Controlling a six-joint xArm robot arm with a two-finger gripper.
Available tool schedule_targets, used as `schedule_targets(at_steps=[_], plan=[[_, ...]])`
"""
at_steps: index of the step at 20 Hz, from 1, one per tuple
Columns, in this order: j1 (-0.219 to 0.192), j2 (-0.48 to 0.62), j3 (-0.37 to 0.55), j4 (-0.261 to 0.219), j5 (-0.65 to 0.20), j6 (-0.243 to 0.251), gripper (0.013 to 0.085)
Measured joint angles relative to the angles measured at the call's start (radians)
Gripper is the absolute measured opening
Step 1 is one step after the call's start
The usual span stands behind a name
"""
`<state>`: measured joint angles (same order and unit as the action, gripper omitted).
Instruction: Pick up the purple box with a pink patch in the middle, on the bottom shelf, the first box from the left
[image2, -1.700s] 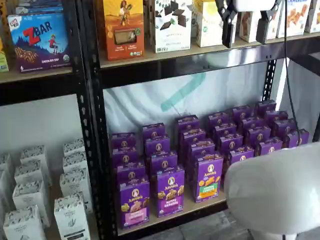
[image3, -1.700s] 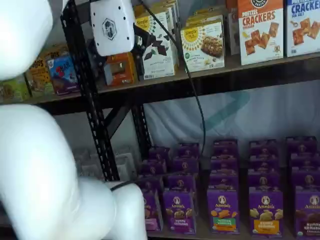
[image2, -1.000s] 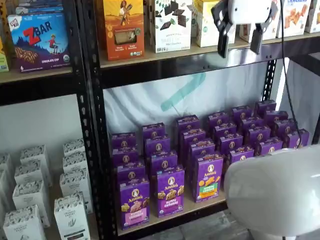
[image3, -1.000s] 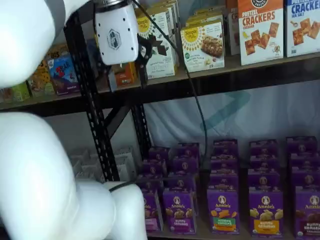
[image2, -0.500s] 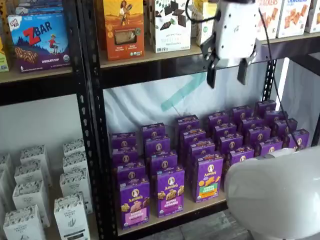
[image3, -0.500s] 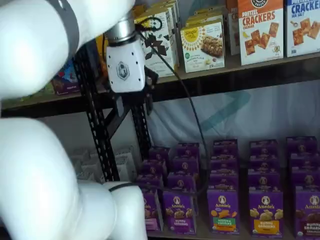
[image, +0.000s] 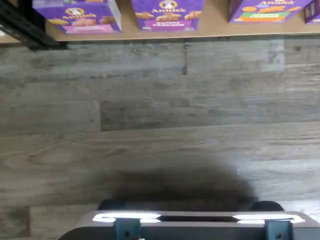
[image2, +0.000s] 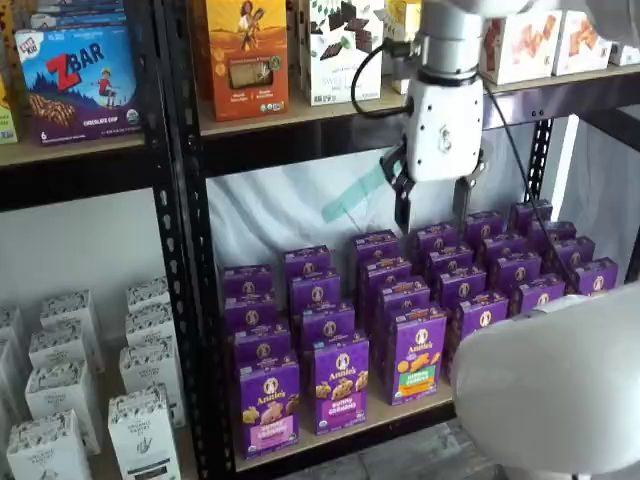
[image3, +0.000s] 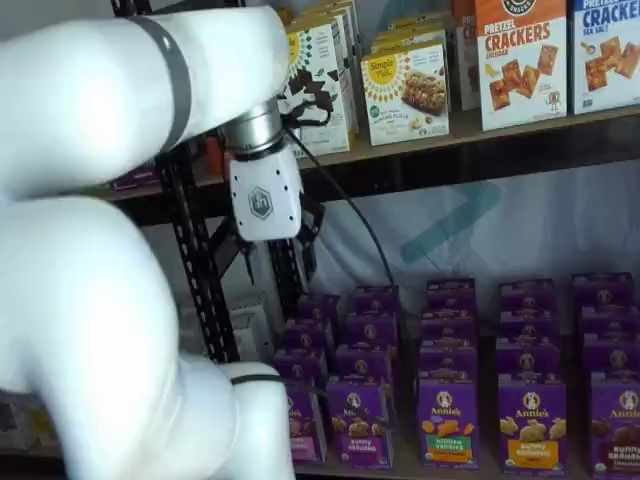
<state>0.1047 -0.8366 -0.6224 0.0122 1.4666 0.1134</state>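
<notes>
In a shelf view the white two-finger gripper (image2: 432, 209) hung with black fingers parted and empty; the upright purple box with a pink band (image2: 268, 406), front-left on the tan bottom shelf (image2: 385, 415), lay toward seven o'clock, well apart. In the wrist view the same box (image: 77, 16) stood at the shelf's edge, beyond bare floor.

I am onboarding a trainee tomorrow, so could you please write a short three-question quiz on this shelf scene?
1. True or false: the end effector holds a box.
2. What colour is the label band on the purple box at the front left of the bottom shelf?
3. The end effector hangs: A) above the purple rows, B) over the white cartons, C) on the floor.

Key: 1 false, its fingers are open and empty. 2 pink. 3 A.
</notes>
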Motion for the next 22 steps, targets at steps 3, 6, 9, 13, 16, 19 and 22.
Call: schedule_targets(at_steps=[3,6,9,13,16,19,22], plan=[[0.015,0.027,0.057,-0.016,-0.087,0.019,0.0850],[0.025,0.053,0.117,-0.020,-0.188,0.031,0.0850],[0.039,0.087,0.172,-0.031,-0.294,0.050,0.0850],[0.050,0.118,0.256,-0.026,-0.477,0.061,0.0850],[0.065,0.195,0.281,-0.031,-0.575,0.080,0.0850],[0.084,0.316,0.273,-0.048,-0.643,0.112,0.0850],[0.101,0.428,0.260,-0.062,-0.713,0.139,0.0850]])
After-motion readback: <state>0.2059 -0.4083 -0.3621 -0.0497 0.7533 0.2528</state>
